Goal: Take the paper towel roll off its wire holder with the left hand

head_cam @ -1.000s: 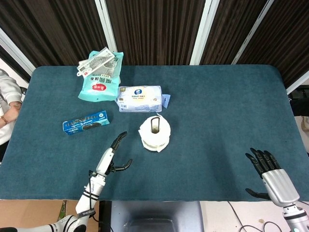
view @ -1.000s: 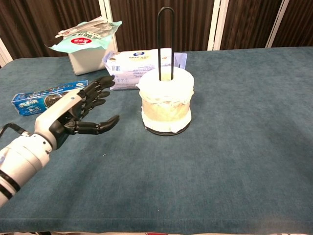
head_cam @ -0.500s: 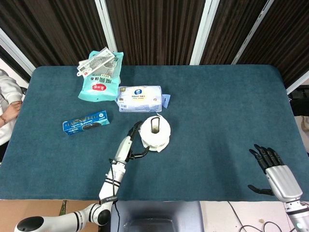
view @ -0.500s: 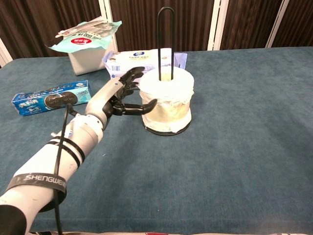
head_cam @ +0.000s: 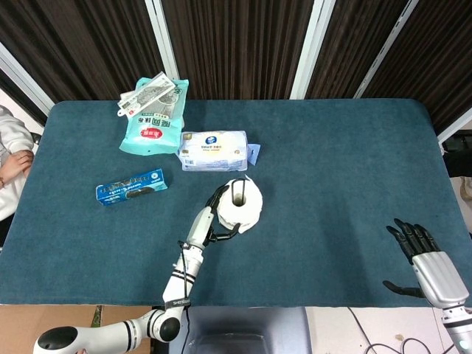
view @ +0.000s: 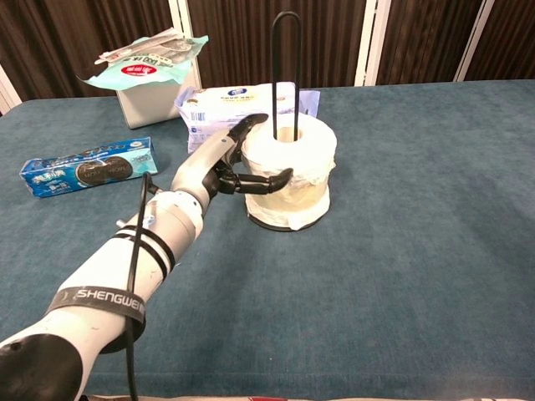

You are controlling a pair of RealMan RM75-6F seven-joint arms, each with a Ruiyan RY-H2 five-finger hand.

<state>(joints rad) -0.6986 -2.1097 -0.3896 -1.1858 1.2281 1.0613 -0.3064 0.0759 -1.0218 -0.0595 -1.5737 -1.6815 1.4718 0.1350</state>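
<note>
The white paper towel roll (head_cam: 242,203) (view: 294,170) stands on its black wire holder, whose tall loop (view: 285,67) rises through the core above a round base (view: 288,224). My left hand (head_cam: 214,218) (view: 236,163) cups the roll from its left side. The thumb (view: 269,178) lies across the front and the fingers (view: 251,127) reach round the back near the top. The roll's upper part looks squeezed and leans slightly right. Only the head view shows my right hand (head_cam: 428,259), which hovers with fingers spread at the table's near right edge and holds nothing.
A blue cookie box (head_cam: 131,186) (view: 88,165) lies to the left. A white tissue pack (head_cam: 213,150) (view: 226,113) sits just behind the roll, with a teal bag (head_cam: 153,118) (view: 146,67) beyond it. A person's arm (head_cam: 11,158) shows at the left edge.
My left hand swept right from open table to the roll and cupped it, thumb in front. The roll's top shifted slightly right. My right hand drifted a little to the right.
</note>
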